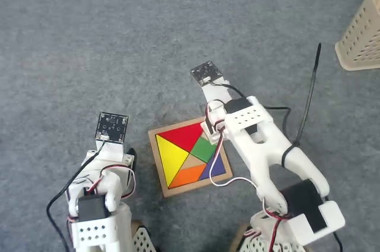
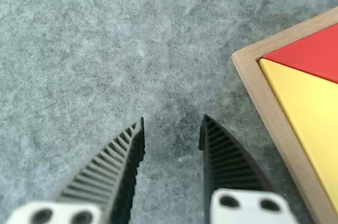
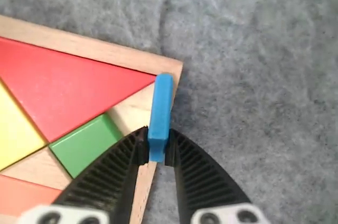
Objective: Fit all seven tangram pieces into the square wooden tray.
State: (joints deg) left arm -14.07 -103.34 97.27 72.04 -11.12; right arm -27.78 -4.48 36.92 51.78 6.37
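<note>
The right gripper (image 3: 157, 132) pinches a blue piece (image 3: 160, 109) that stands on edge, its fingers pressed against the two flat faces. The piece sits at the far right corner of the square wooden tray (image 3: 100, 49), with its far end over the rim. Just left of it lies the red triangle (image 3: 68, 84), and the green square (image 3: 84, 145) lies nearer. In the high view the yellow triangle (image 1: 169, 157) fills the tray's left side, and the orange piece (image 1: 190, 175) and the purple piece (image 1: 217, 167) lie along its near edge. The left gripper (image 2: 173, 124) is spread with nothing between its fingers, low over the grey counter (image 2: 105, 39) just left of the tray. A beige basket (image 1: 362, 32) stands at the far right.
</note>
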